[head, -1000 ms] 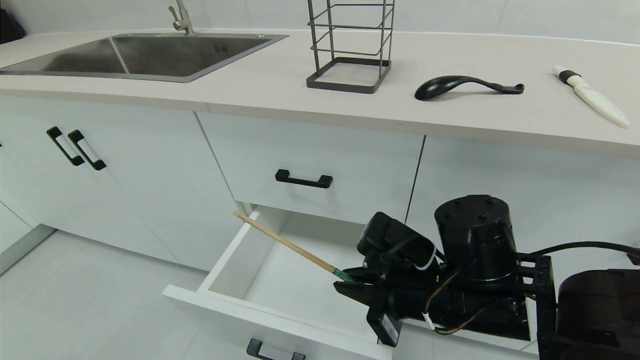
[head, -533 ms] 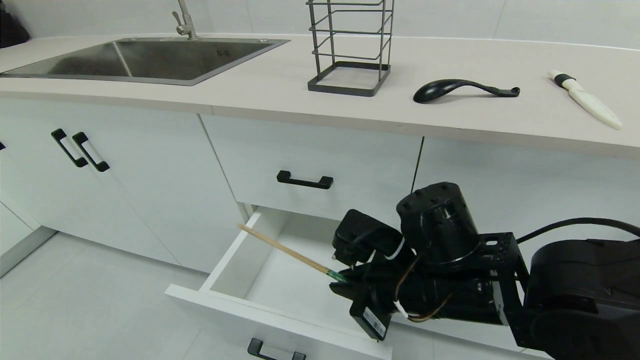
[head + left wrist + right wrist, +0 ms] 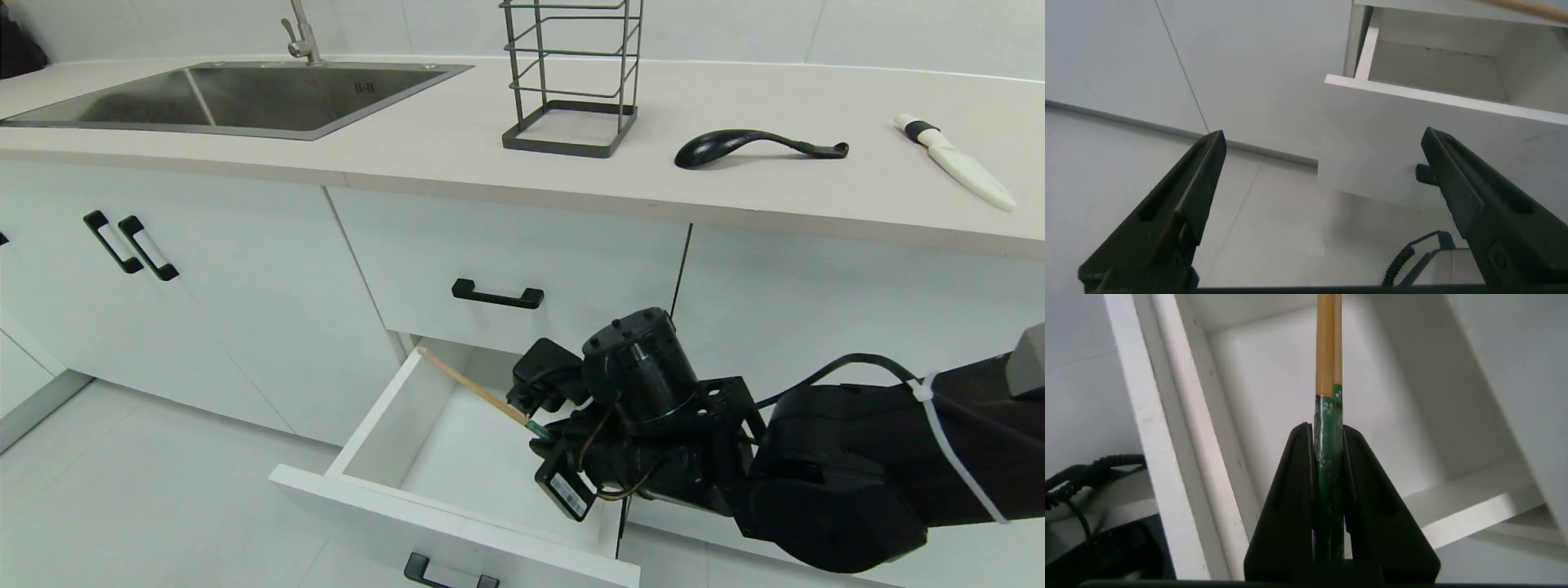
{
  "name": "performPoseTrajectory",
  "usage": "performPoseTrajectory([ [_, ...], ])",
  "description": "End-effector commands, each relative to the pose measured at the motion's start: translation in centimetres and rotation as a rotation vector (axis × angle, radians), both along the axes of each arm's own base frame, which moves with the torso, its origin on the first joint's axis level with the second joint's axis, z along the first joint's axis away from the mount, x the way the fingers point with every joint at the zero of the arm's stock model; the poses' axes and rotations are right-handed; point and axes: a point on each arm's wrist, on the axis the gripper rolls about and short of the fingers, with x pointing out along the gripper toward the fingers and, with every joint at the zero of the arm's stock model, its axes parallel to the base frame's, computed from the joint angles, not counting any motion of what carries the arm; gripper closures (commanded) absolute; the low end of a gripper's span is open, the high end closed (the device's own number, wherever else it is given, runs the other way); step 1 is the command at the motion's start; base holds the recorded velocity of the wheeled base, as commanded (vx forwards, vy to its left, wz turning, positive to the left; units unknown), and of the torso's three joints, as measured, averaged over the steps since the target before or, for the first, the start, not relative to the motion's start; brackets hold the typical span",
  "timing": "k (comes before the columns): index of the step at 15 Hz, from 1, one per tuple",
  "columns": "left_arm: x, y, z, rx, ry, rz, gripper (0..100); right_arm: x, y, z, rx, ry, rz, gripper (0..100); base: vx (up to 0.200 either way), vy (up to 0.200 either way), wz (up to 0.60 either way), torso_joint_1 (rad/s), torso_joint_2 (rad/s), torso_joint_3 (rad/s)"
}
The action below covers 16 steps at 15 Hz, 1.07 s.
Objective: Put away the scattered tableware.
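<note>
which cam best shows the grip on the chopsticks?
Right wrist view: the chopsticks run straight out of the right gripper, green ends pinched between its fingers, over the open drawer. Head view shows their length slanting over the drawer, grip partly hidden by the arm. Left wrist view has a short stretch at its edge.
</note>
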Motion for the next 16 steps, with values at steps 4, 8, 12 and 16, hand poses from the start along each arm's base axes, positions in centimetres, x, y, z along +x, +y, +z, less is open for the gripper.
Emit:
performPoseTrajectory([
  [4, 0.0, 0.0, 0.0, 0.000, -0.001, 0.000, 0, 2.4, 0.5, -2.3, -0.053, 0.036, -0.049, 100, 0.000, 0.000, 0.00, 0.000, 0.00, 0.000],
  [8, 0.0, 0.0, 0.0, 0.000, -0.001, 0.000, 0, 4.1, 1.6, -2.7, -0.085, 0.032, -0.099, 100, 0.000, 0.000, 0.00, 0.000, 0.00, 0.000],
  [12, 0.0, 0.0, 0.0, 0.000, 0.000, 0.000, 0, 4.6, 2.1, -4.2, -0.112, 0.051, -0.101, 100, 0.000, 0.000, 0.00, 0.000, 0.00, 0.000],
  [16, 0.0, 0.0, 0.0, 0.000, -0.001, 0.000, 0, 5.0, 2.6, -4.9, -0.128, 0.054, -0.110, 100, 0.000, 0.000, 0.00, 0.000, 0.00, 0.000],
])
